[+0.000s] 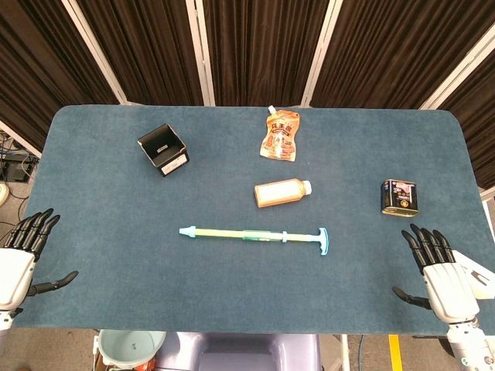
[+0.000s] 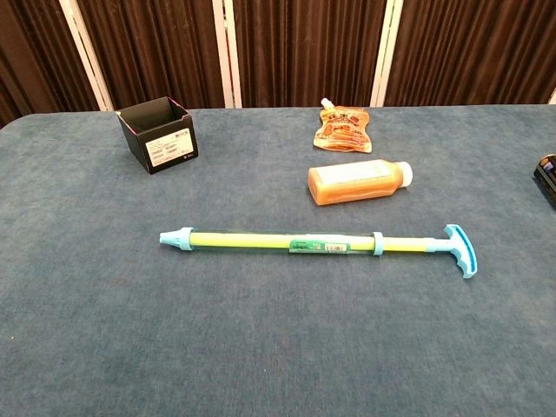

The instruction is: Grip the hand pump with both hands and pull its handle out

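Observation:
The hand pump (image 1: 251, 235) lies flat in the middle of the blue table, a thin yellow-green tube with a light-blue nozzle at its left end. Its light-blue T handle (image 1: 322, 241) is at the right end. The chest view shows the same pump (image 2: 287, 244) and handle (image 2: 460, 249). My left hand (image 1: 22, 259) hovers at the table's left front corner, fingers spread, holding nothing. My right hand (image 1: 438, 270) sits at the right front corner, also spread and empty. Both hands are well apart from the pump and do not show in the chest view.
An orange bottle (image 1: 281, 192) lies on its side just behind the pump. An orange pouch (image 1: 280, 136) lies further back. A black open box (image 1: 163, 148) stands at the back left, and a dark tin (image 1: 399, 196) stands at the right, just ahead of my right hand.

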Available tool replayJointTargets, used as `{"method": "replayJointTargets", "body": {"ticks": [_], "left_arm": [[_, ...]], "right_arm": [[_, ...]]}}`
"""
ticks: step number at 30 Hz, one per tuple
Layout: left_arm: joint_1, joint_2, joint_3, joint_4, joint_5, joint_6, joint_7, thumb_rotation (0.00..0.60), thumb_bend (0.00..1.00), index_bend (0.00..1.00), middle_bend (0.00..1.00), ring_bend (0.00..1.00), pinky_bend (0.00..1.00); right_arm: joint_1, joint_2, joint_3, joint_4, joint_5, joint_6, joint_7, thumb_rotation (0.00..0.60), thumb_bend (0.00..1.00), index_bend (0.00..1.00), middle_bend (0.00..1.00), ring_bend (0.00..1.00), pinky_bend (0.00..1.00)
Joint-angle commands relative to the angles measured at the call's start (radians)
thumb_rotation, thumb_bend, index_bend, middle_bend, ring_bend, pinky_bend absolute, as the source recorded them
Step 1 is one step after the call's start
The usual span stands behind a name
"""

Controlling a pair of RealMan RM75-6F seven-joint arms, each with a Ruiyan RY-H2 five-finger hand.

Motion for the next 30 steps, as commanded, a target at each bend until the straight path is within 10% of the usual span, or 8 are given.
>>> {"method": "replayJointTargets", "body": {"ticks": [1, 6, 14, 30], "left_arm": [[0.001, 0.002, 0.004, -0.005, -0.008, -0.015, 0.013, 0.6, 0.13, 0.02, 0.01, 0.03, 0.1], [-0.008, -0.019, 0.001, -0.007, 0.004, -0.016, 0.037, 0.6, 0.13, 0.05, 0.04, 0.04, 0.1], [-0.081, -0.148, -0.043, 0.015, 0.086, -0.024, 0.157, 0.6, 0.19, 0.48, 0.13, 0.07, 0.11], [-0.297, -0.422, -0.138, 0.082, 0.022, -0.289, 0.39, 0.6, 0.21, 0.46, 0.1, 0.08, 0.11]], "right_arm": [[0.0, 0.005, -0.004, -0.02, 0.012, -0.016, -0.017, 0.6, 0.0, 0.0, 0.0, 0.0, 0.0], [0.004, 0.008, -0.005, -0.027, 0.014, -0.024, -0.012, 0.6, 0.0, 0.0, 0.0, 0.0, 0.0], [0.011, 0.013, -0.001, -0.031, 0.018, -0.034, 0.003, 0.6, 0.0, 0.0, 0.0, 0.0, 0.0], [0.022, 0.039, 0.005, -0.008, 0.046, -0.059, 0.079, 0.6, 0.0, 0.0, 0.0, 0.0, 0.0]]}}
